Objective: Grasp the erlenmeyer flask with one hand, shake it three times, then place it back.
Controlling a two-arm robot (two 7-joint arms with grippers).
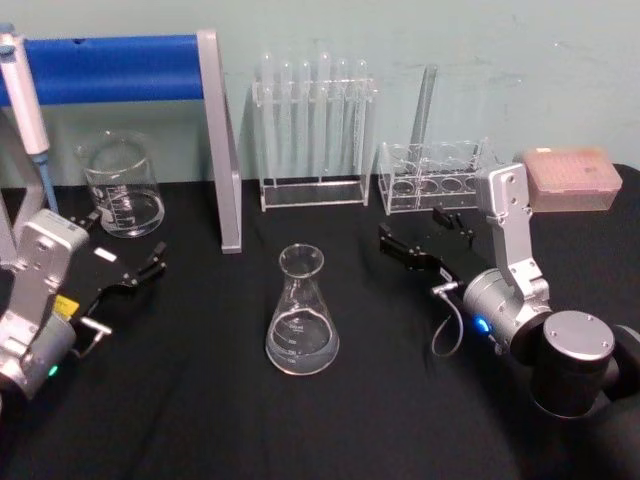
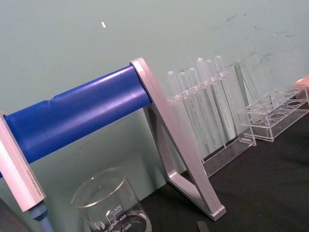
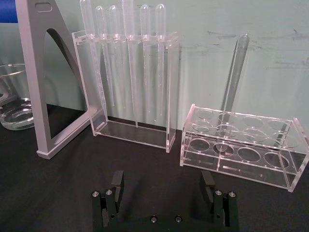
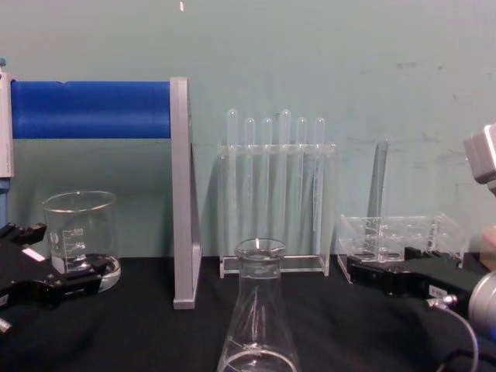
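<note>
The erlenmeyer flask [image 1: 300, 315] stands upright on the black table near its middle, clear glass with a little liquid in its base; the chest view shows its neck and rim [image 4: 260, 310] close up front. My right gripper [image 1: 412, 226] rests open to the flask's right and a little behind it, apart from it, pointing toward the racks. In the right wrist view its fingers [image 3: 117, 182] stand wide apart with nothing between them. My left gripper [image 1: 135, 260] lies open at the left, near the beaker, well clear of the flask.
A glass beaker [image 1: 122, 185] sits back left. A grey stand with a blue bar [image 1: 218, 140] rises behind the flask. A rack of upside-down test tubes, a clear tube rack [image 1: 430, 175] and a pink tip box [image 1: 570, 178] line the back right.
</note>
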